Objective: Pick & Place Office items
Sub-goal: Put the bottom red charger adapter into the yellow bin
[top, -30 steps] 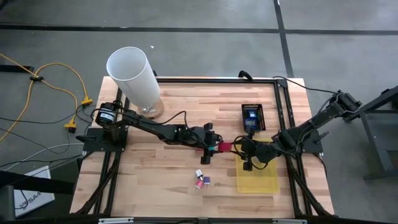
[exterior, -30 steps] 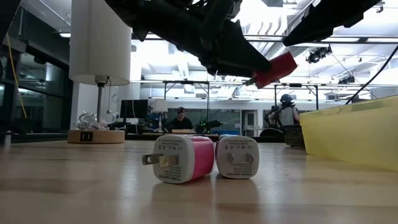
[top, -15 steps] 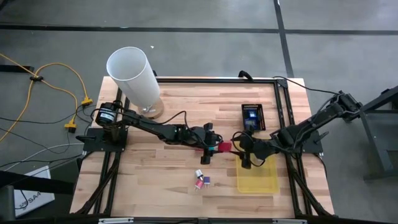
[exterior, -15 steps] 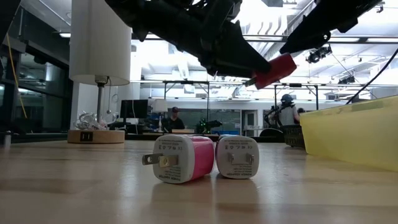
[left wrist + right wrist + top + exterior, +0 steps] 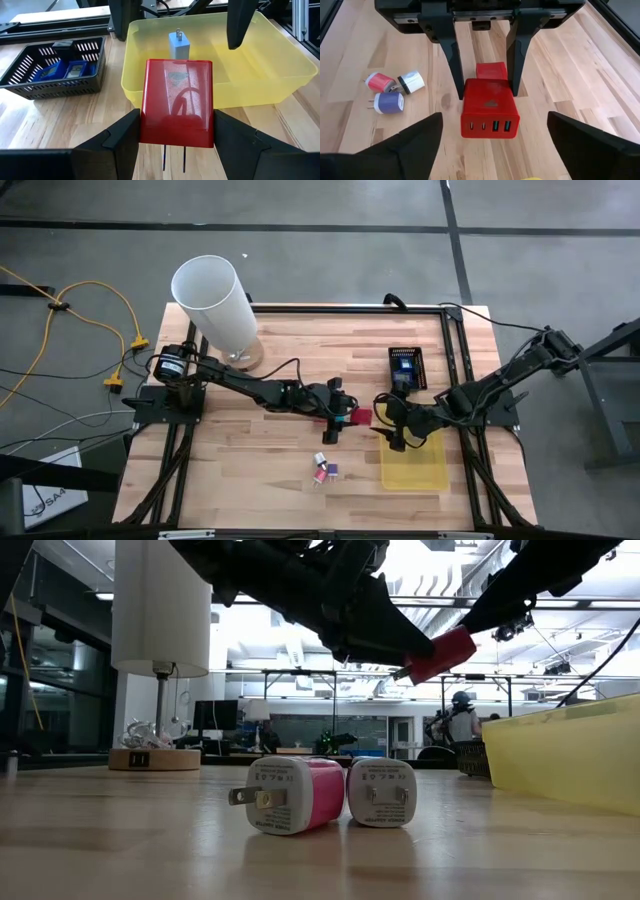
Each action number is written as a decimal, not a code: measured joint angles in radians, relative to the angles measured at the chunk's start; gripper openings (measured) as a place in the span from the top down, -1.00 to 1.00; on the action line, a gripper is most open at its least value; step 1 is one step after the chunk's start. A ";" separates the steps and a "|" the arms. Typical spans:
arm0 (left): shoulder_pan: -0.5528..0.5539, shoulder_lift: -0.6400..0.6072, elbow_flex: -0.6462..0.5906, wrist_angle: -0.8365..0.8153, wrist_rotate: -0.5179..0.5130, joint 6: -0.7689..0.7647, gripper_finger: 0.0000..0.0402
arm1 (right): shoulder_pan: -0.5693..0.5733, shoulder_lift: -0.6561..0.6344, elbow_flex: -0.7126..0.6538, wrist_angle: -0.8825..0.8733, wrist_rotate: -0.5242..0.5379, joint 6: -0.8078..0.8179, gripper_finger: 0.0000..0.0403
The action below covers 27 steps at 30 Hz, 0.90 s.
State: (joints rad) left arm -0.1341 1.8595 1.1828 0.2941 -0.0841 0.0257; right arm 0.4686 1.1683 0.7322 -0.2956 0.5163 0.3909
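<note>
My left gripper (image 5: pixel 352 417) is up in the air over the middle of the bench (image 5: pixel 280 470), and its jaws are clenched on a red charger block (image 5: pixel 176 102). It has not moved at all in the last second. What has changed is my right gripper (image 5: pixel 394 426). A second ago it was already beside the red block, its jaws less open. Now it still sits just beside the red block, nose to nose with the left one. Its jaws are spread wide, one on each side of the block but not touching it yet, as the right wrist view shows. I think this means the two arms are about to pass the block from one to the other. The right jaws need to come in a bit more and close before the left jaws let go, or the block will fall onto the wood. After that the block can go into the tray, where a small blue plug (image 5: pixel 179 45) already stands. Three more little plugs wait on the bench closer to the front edge: a pink one (image 5: pixel 292 796), a white one (image 5: pixel 382 793) touching it, and a purple one (image 5: pixel 388 102) close by. A black basket (image 5: pixel 408 368) with blue things in it sits behind the tray, and a tall white lamp (image 5: pixel 214 305) stands at the far left corner. So there is more to do.
</note>
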 joint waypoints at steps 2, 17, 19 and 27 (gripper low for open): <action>0.000 0.000 0.000 0.005 0.000 0.000 -0.04 | 0.000 0.000 0.000 -0.003 0.000 -0.001 -0.73; 0.000 0.000 0.001 0.099 -0.005 0.030 -0.04 | 0.000 0.000 0.000 -0.005 0.000 -0.002 -0.67; 0.000 0.000 0.001 0.109 -0.005 0.030 -0.04 | 0.000 0.000 0.000 -0.004 0.000 -0.002 -0.67; 0.000 0.000 0.001 0.137 -0.005 0.029 -0.04 | 0.000 0.000 0.000 0.001 0.010 -0.002 -0.67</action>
State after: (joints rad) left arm -0.1341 1.8595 1.1835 0.4309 -0.0895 0.0551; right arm 0.4690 1.1683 0.7322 -0.2942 0.5259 0.3885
